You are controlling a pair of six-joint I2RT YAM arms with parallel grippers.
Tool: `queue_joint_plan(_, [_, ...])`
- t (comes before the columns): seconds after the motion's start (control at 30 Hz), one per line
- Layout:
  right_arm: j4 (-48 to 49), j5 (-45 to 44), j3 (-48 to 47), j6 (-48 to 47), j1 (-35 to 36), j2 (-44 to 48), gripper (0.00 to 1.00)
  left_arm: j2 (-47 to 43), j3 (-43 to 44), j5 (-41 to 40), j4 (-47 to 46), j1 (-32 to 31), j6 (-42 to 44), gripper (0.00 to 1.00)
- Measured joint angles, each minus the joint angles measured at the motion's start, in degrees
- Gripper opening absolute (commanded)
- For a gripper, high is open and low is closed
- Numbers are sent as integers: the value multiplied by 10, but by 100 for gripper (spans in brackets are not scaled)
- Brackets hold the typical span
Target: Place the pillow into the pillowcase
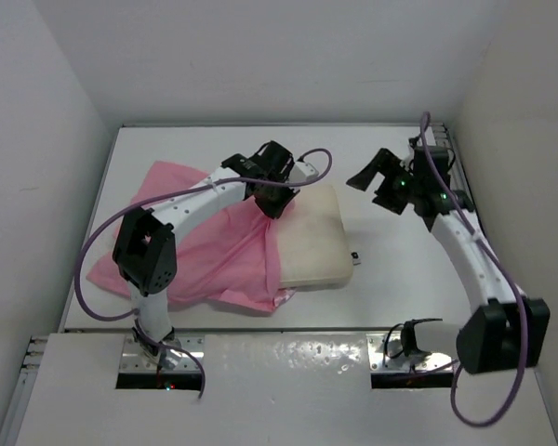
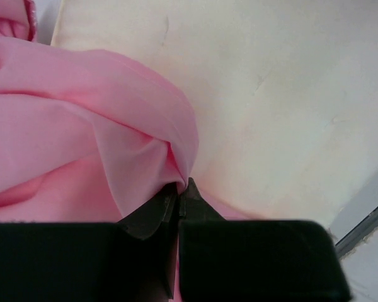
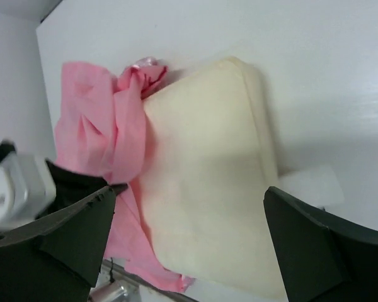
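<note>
The cream pillow [image 1: 312, 243] lies at the table's middle, its left end partly under the pink satin pillowcase [image 1: 205, 255]. My left gripper [image 1: 272, 203] is shut on a fold of the pillowcase's edge over the pillow's left part; the left wrist view shows the pinched pink cloth [image 2: 145, 145] against the cushion [image 2: 271, 107]. My right gripper [image 1: 379, 182] is open and empty, raised to the right of the pillow. Its view looks down on the pillow [image 3: 208, 189] and the bunched pillowcase [image 3: 107, 126]. A small white tag [image 3: 309, 182] sticks out at the pillow's right end.
White walls close the table at the back and both sides. A metal rail [image 1: 451, 167] runs along the right edge by the right arm. The arm bases [image 1: 158, 358] stand at the near edge. Purple cables loop off both arms.
</note>
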State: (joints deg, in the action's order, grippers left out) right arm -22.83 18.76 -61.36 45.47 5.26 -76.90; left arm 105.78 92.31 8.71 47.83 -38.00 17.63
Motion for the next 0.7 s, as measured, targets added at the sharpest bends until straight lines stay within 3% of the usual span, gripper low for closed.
queue_joint_plan(0.13, [34, -14, 121, 8, 10, 125, 99, 5, 1, 13, 1, 5, -12, 0])
queue_joint_plan(0.23, [66, -7, 222, 22, 28, 146, 99, 9, 10, 19, 4, 3, -16, 0])
queue_joint_plan(0.33, [79, -3, 269, 25, 31, 86, 99, 9, 16, 17, 6, 1, -17, 0])
queue_joint_plan(0.5, [115, 19, 224, 9, 35, -60, 96, 9, 21, 7, 10, 1, -17, 0])
queue_joint_plan(0.6, [181, 48, 213, 9, 51, -107, 74, 11, 26, 6, 10, 4, -17, 0])
queue_joint_plan(0.63, [206, 58, 218, 11, 58, -115, 49, 16, 35, 7, 11, 5, -17, 0])
queue_joint_plan(0.7, [259, 72, 237, 24, 74, -122, 14, 31, 60, 8, 19, 6, -16, 0])
